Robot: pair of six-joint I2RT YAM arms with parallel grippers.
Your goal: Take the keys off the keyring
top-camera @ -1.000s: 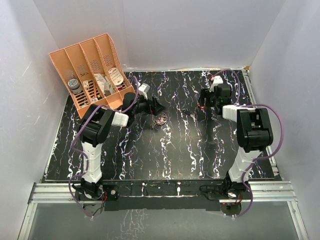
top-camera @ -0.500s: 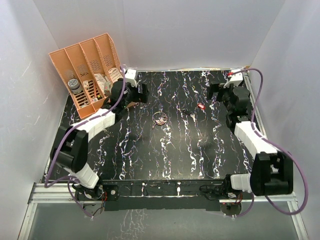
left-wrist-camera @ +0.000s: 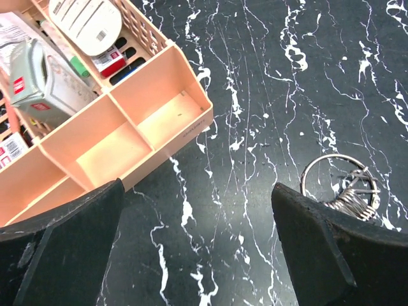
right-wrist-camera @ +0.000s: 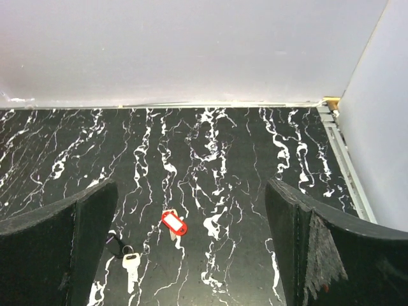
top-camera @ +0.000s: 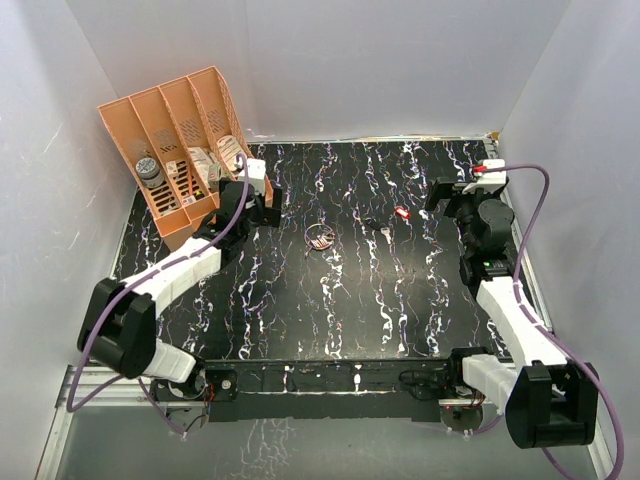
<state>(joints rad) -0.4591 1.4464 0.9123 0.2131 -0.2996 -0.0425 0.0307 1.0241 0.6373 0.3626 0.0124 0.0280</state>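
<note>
**Status.** Left tool (left-wrist-camera: 197, 191): released, fingers spread wide, nothing between them. Right tool (right-wrist-camera: 191, 204): likewise released and empty.

**Location of parts.** The keyring (left-wrist-camera: 338, 185) lies flat on the counter (top-camera: 350, 300), just beside the left tool's right-hand finger and outside the gap. Some metal overlaps its lower edge; whether this is a key still threaded cannot be told. The red-headed key (right-wrist-camera: 173, 223) lies ahead of the right tool, roughly centred between its fingers. A silver key (right-wrist-camera: 131, 264) lies near that tool's left-hand finger. Both are well apart from the keyring. The orange organiser (left-wrist-camera: 146, 150) sits ahead and to the left of the left tool.

**Step in hand.** Judged late: two keys are already free. The next move is to keep drawing both empty tools up and away, leaving the keyring where it lies.

**Change.** One second ago both tools hung near the counter's centre; both arms have since stretched outward. Keyring and keys have not shifted.
</note>
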